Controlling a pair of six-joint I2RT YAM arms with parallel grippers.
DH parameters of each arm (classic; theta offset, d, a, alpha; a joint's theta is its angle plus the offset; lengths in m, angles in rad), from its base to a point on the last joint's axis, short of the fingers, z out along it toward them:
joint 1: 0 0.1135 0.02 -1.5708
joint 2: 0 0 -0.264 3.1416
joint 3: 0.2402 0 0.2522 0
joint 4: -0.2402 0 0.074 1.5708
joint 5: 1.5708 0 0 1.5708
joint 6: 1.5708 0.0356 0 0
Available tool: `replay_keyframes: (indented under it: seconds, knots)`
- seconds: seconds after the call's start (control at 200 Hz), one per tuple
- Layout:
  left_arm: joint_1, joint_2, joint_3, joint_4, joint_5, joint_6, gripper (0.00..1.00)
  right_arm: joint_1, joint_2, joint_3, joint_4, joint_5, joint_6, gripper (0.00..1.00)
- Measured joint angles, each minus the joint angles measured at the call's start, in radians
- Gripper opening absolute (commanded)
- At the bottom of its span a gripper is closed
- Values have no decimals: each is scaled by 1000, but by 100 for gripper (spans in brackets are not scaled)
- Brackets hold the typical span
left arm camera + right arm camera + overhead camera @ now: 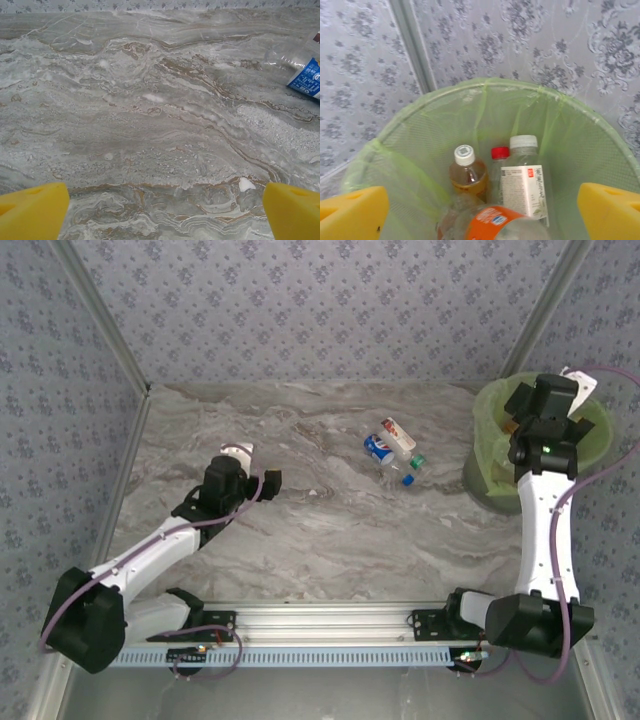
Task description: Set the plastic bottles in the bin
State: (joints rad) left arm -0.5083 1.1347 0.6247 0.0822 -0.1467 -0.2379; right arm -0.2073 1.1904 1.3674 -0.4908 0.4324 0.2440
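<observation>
Two plastic bottles lie together mid-table, one with a blue label (pixel 379 448) and one with a red-and-white label (pixel 397 432). The blue-label bottle (pixel 301 71) also sits at the upper right of the left wrist view. My left gripper (pixel 250 466) (pixel 164 212) hovers open over bare marble, well left of them. My right gripper (pixel 545 405) (pixel 482 215) hangs open above the bin (pixel 490 405) (pixel 485 82) with nothing between its fingers. Inside the bin lie a white-label bottle (pixel 522 185), an orange-label bottle (pixel 502 224), an amber bottle (pixel 466 175) and a red-capped one (pixel 500 152).
The marble table (pixel 300 530) is boxed in by patterned walls (pixel 330 310) at the back and sides. An aluminium rail (pixel 320 620) with the arm bases runs along the near edge. The bin stands at the far right corner.
</observation>
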Motion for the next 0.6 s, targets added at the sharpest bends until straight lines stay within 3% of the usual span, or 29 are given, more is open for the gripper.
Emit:
replay_keyframes:
  seconds: [0.35, 0.47, 0.6]
  knots:
    - [0, 66, 47, -5, 1, -13, 99, 16, 51, 83, -53, -431, -24, 99]
    - [0, 72, 62, -2, 1, -37, 99, 111, 116, 128, -101, -550, -81, 99]
    - [0, 77, 63, -3, 3, -73, 99, 251, 189, 155, -148, -572, -156, 99]
